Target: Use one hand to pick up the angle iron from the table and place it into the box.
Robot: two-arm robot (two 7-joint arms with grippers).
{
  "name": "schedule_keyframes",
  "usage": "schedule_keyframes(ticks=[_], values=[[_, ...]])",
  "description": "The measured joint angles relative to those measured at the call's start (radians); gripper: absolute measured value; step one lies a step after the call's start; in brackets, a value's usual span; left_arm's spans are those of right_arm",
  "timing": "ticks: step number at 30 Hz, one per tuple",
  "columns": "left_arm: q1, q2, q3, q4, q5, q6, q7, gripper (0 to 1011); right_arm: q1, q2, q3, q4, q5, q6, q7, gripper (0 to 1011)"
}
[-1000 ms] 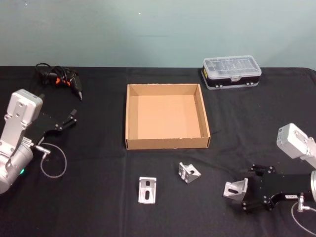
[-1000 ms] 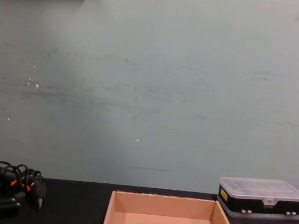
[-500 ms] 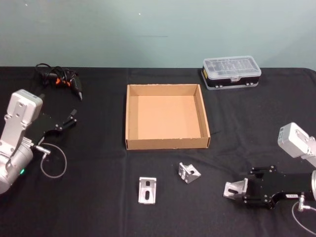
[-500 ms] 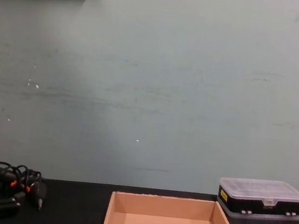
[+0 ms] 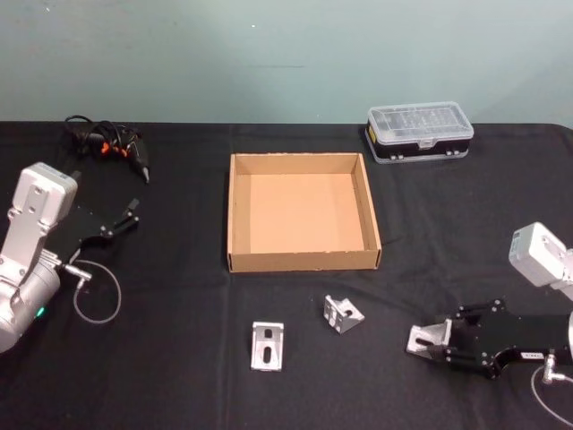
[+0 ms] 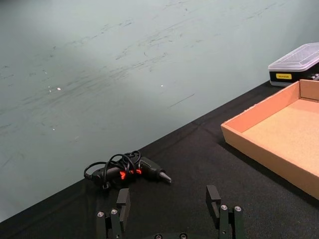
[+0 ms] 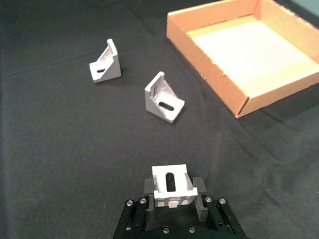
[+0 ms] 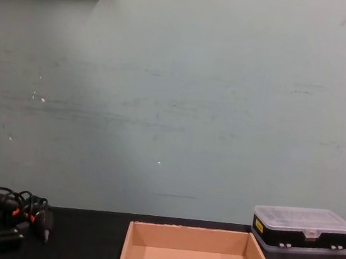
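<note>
Low over the black table (image 5: 170, 367) at the front right, my right gripper (image 5: 439, 340) is shut on a silver angle iron (image 5: 425, 338). In the right wrist view that angle iron (image 7: 170, 180) sits clamped between the two black fingers (image 7: 199, 186). Two more angle irons lie loose on the table (image 5: 267, 346) (image 5: 343, 313), in front of the tan cardboard box (image 5: 304, 261), which holds nothing. My left gripper (image 5: 125, 217) rests open at the far left; its fingers (image 6: 122, 204) stand wide apart.
A black case with a clear lid (image 5: 420, 131) stands at the back right, beyond the box. A black and orange glue gun with a coiled cable lies at the back left. A loose cable loop (image 5: 97, 293) hangs by the left arm.
My right gripper's fingers have drawn in around the angle iron. The left arm, the box and the two loose angle irons have not moved.
</note>
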Motion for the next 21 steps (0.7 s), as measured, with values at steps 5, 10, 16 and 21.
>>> schedule_keyframes(ticks=[5,10,16,21], values=[[0.0,0.0,0.0,0.0,0.0,0.0,0.0,1000,-0.03,0.006,0.033,-0.027,0.025,-0.013,-0.032,470],[0.0,0.0,0.0,0.0,0.0,0.0,0.0,1000,-0.068,0.009,0.079,-0.075,0.056,-0.024,-0.077,470],[0.0,0.0,0.0,0.0,0.0,0.0,0.0,1000,-0.087,-0.009,0.123,-0.122,0.074,-0.014,-0.137,470],[0.0,0.0,0.0,0.0,0.0,0.0,0.0,1000,-0.069,-0.049,0.135,-0.141,0.074,0.006,-0.17,470]])
